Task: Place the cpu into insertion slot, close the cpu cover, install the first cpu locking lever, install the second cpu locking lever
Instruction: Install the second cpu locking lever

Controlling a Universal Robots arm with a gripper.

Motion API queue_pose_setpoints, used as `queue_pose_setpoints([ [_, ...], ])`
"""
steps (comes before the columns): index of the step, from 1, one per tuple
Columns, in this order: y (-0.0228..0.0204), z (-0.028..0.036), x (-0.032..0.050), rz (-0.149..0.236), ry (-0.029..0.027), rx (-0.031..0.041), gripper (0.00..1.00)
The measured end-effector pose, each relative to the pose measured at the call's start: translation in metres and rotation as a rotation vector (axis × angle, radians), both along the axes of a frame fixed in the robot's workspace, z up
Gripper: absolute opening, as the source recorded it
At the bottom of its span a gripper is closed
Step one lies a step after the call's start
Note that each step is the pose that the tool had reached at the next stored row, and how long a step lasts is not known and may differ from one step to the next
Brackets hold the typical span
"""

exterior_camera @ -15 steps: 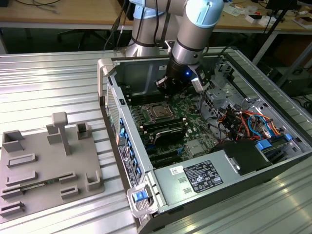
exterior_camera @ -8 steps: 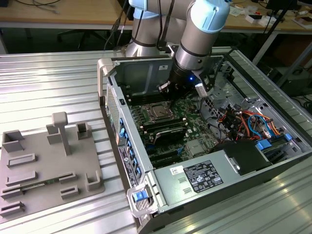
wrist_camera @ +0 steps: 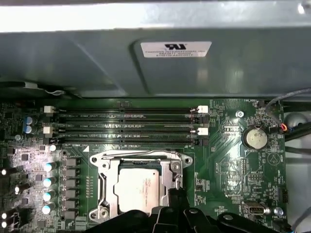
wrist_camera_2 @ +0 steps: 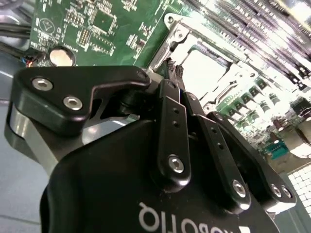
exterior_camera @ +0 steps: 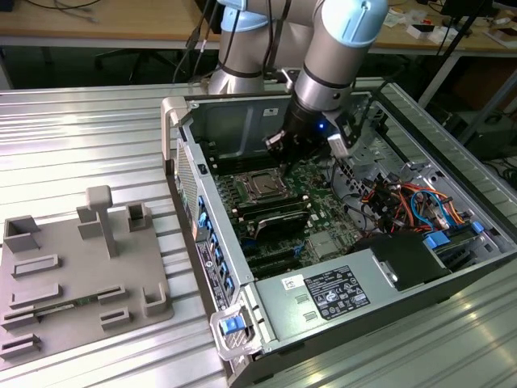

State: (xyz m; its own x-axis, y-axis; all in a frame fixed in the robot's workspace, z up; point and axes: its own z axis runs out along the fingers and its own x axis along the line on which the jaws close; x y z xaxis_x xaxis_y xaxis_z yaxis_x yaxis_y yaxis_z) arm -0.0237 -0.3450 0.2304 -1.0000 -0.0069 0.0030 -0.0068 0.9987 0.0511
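Pincer (wrist_camera_2: 174, 68) tips together, just beside the cpu (wrist_camera: 137, 190) under its cover (wrist_camera: 138, 162)

The cpu (wrist_camera: 138, 191) sits in the insertion slot (wrist_camera: 165, 166) under the closed cpu cover (wrist_camera: 108, 191), gripper (wrist_camera: 176, 200) fingertips touching the cover's edge

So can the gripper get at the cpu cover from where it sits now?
Probably yes. The gripper hangs right at the edge of the cpu cover, which lies down around the cpu, and nothing stands between them.
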Motion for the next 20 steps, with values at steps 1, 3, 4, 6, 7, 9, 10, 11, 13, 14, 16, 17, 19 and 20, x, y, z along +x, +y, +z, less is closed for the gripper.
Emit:
queue_pose_setpoints([
  [1,-0.0024,0.0,0.0,0.0,0.0001,-0.0001,0.11],
  [3,-0.0088,0.0,0.0,0.0,0.0003,-0.0001,0.11],
  [4,-0.0126,0.0,0.0,0.0,0.0003,-0.0001,0.11],
  [6,-0.0196,0.0,0.0,0.0,0.0004,0.0,0.11],
  [7,-0.0224,0.0,0.0,0.0,0.0005,-0.0001,0.11],
  [9,-0.029,0.0011,0.0,0.0,0.0007,-0.0002,0.11],
  [10,-0.0312,0.0015,0.0,0.0,0.0007,-0.0002,0.11],
  [11,-0.0337,0.0019,0.0,0.0,0.0007,-0.0003,0.11],
  [13,-0.0376,0.002,-0.0015,0.0,0.0006,-0.0003,0.11],
  [14,-0.0381,0.0019,-0.0036,0.0,0.0006,-0.0002,0.11],
  [16,-0.0385,0.0019,-0.0085,0.0,0.0008,0.0002,0.11],
  [17,-0.0385,0.0019,-0.0103,0.0,0.0009,0.0004,0.11],
  [19,-0.0387,0.002,-0.0131,0.0,0.0012,0.0003,0.11],
  [20,-0.0388,0.002,-0.014,0.0,0.0014,0.0003,0.11],
])
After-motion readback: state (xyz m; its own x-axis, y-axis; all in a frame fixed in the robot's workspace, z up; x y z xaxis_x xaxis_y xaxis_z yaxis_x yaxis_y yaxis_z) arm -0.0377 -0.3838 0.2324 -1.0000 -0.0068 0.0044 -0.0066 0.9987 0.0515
